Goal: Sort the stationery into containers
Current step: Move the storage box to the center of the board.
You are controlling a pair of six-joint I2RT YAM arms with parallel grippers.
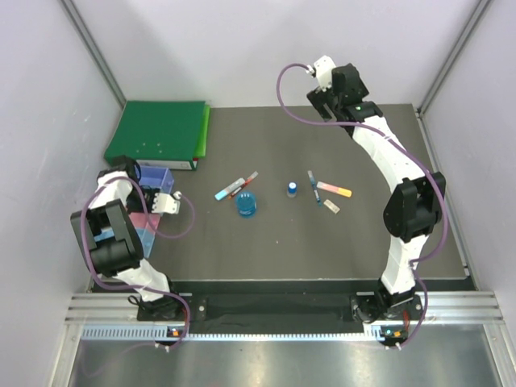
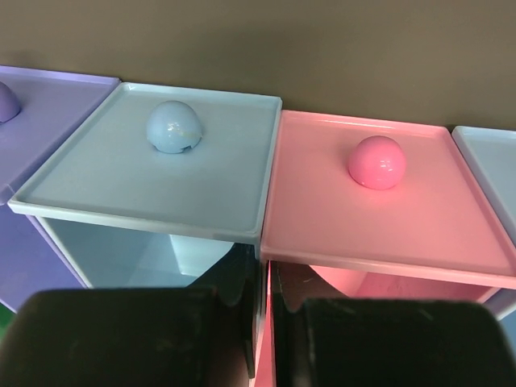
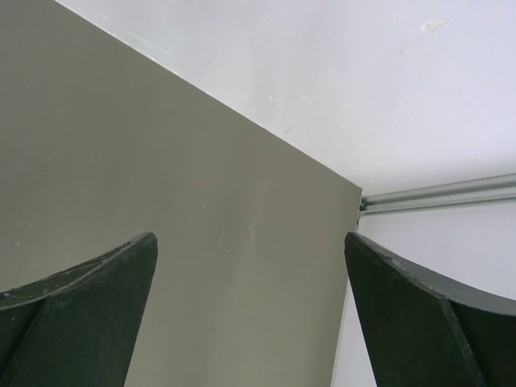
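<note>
**Q:** Top view, surface and room?
**A:** Dark grey counter [image 1: 322,258], pale walls [image 1: 242,48]. Stationery [image 1: 246,204] lies right of the left hand [image 1: 157,203]; containers [image 1: 145,222] sit under it.

**Q:** Wrist views?
**A:** Left hand is pinched narrow on the containers' shared wall. Right hand [image 3: 250,242] is wide and holds nothing, with the counter corner beyond it.

Left claw [image 2: 262,314] clamped shut; right claw [image 3: 250,246] spread wide.

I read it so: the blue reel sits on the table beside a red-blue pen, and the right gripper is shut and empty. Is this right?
Not quite. The right gripper is open, not shut: the right wrist view shows its jaws wide apart with nothing between them. The blue reel does sit on the table beside the red-blue pen.
</note>
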